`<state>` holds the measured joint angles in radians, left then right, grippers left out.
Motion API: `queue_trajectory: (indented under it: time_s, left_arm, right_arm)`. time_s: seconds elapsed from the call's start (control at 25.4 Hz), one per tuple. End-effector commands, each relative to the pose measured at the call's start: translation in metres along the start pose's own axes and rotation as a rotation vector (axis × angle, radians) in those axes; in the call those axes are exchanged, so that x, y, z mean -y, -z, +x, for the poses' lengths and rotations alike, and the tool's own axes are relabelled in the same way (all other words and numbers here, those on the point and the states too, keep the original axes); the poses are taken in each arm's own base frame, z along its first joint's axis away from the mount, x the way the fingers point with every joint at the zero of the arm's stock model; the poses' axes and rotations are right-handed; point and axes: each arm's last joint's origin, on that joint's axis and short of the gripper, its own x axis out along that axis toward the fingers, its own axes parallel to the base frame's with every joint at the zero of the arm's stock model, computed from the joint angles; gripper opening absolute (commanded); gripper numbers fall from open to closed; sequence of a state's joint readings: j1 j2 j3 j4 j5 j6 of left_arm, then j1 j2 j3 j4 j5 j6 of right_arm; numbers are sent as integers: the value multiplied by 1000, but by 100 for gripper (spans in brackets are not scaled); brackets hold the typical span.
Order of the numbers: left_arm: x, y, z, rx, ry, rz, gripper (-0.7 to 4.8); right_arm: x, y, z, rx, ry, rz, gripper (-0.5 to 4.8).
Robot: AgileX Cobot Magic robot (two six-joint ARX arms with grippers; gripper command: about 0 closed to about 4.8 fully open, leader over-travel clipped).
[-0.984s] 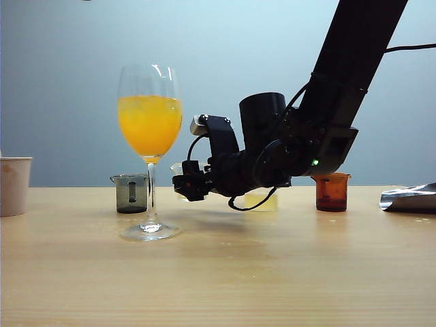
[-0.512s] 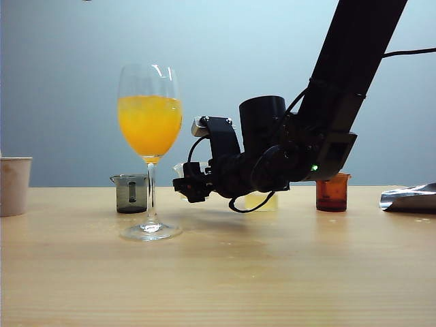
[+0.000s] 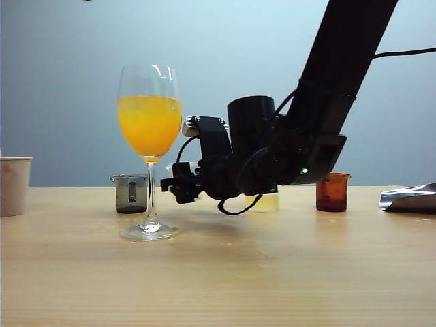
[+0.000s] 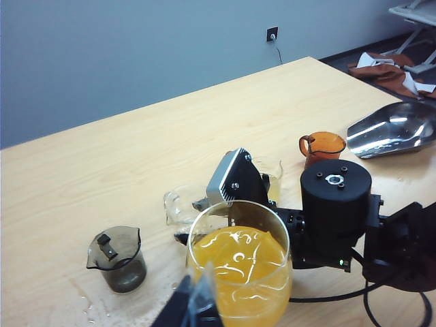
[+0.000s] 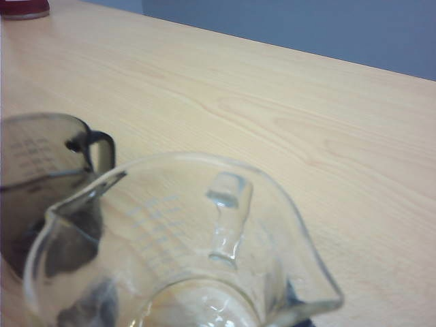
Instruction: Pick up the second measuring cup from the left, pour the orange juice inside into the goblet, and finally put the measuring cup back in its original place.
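The goblet (image 3: 150, 146) stands left of centre, its bowl filled with orange juice (image 3: 150, 124); the left wrist view shows it from above (image 4: 240, 267). My right gripper (image 3: 176, 184) is low over the table just right of the goblet's stem, shut on the second measuring cup (image 4: 178, 203). That clear cup (image 5: 184, 231) is upright and empty; whether it touches the tabletop is hidden. The left gripper (image 4: 193, 305) shows only as a dark finger beside the goblet's bowl, and is shut on nothing. It is out of the exterior view.
A smoky grey cup (image 3: 131, 193) sits behind the goblet. Behind the right arm sits a pale yellow cup (image 3: 264, 201), then an amber cup (image 3: 332, 191) and a metal scoop (image 3: 409, 197) at far right. A paper cup (image 3: 13, 185) stands far left. Wet marks (image 4: 88, 306) lie by the grey cup.
The right arm has shifted left with the measuring cup, closer to the goblet's stem. The goblet and the other cups have not moved.
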<state>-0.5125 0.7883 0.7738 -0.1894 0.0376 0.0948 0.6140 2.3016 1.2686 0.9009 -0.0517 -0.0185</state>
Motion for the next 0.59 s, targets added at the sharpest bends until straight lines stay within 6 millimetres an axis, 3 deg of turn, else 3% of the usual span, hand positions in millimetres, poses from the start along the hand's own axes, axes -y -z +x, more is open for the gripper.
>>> queue_trajectory:
  time_s: [0.04, 0.59]
  left_arm:
    - [0, -3, -1, 24, -3, 34, -5]
    - [0, -3, -1, 24, -3, 53, -5]
  right_arm:
    - [-7, 0, 0, -4, 22, 24, 104]
    - [-1, -1, 0, 7, 107, 24, 104]
